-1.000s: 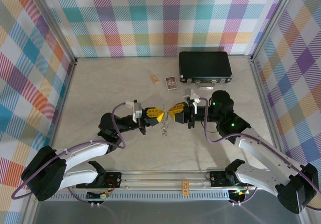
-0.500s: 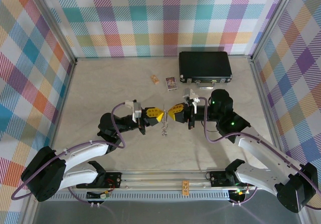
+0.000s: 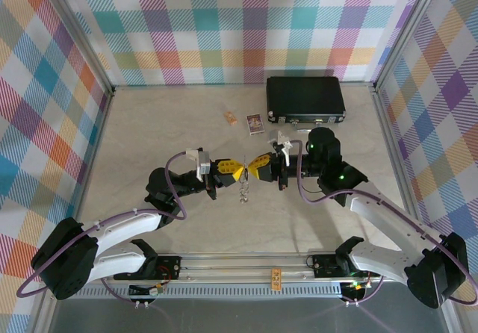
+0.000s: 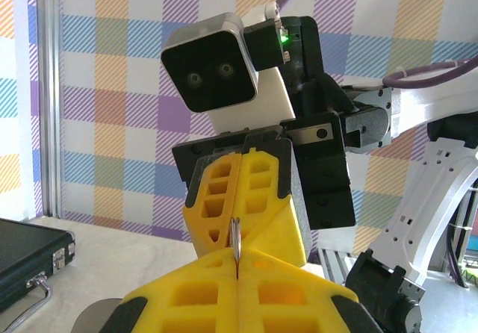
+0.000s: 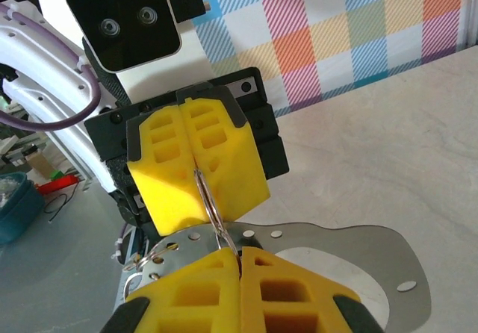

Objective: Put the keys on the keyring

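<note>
At mid-surface, left pincer and right pincer meet tip to tip. Both pressed together, each pinching thin keyring from opposite sides. Bunch of keys dangles beneath, between pincers. Black case at far right of surface, well apart.

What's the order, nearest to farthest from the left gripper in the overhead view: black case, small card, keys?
From the left gripper:
1. Keys, dangling from the keyring at its jaws.
2. Small card, farther back, near the centre.
3. Black case, far back on the right.
</note>
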Robot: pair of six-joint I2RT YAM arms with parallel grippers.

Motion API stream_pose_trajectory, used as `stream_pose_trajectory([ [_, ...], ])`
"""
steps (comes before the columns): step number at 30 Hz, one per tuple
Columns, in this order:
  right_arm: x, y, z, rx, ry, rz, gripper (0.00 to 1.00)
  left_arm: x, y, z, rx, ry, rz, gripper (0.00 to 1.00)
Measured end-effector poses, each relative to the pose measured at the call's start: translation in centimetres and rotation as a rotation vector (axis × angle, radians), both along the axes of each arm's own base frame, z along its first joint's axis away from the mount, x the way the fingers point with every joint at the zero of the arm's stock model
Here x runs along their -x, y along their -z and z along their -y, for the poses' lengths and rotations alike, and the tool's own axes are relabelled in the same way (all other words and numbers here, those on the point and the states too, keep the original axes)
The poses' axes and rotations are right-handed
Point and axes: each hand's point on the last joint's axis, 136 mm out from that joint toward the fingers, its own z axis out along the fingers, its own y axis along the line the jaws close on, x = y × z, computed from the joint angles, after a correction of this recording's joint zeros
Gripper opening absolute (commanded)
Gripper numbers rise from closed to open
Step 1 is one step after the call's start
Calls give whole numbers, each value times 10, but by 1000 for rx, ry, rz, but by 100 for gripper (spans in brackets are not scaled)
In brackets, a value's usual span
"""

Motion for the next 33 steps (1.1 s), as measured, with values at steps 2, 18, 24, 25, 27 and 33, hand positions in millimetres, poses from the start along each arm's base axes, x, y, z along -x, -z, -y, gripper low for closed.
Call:
stream_pose_trajectory([
  [2,2,1,-1,1,-16,-9,0,1,-1,0,4,2,5,0],
  [18,4,3,0,20,-22,-17,15,5,-2,3,12,29,15,0],
  [24,9,-9,13,-4,49,75,24,8,0,5,7,38,10,0],
  [25,10,-12,15,-12,56,94,25,7,0,5,7,38,9,0],
  [27,12,-18,17,-27,62,120,27,8,0,5,6,38,9,0],
  [33,9,-14,14,-20,53,117,26,8,0,5,7,38,9,0],
])
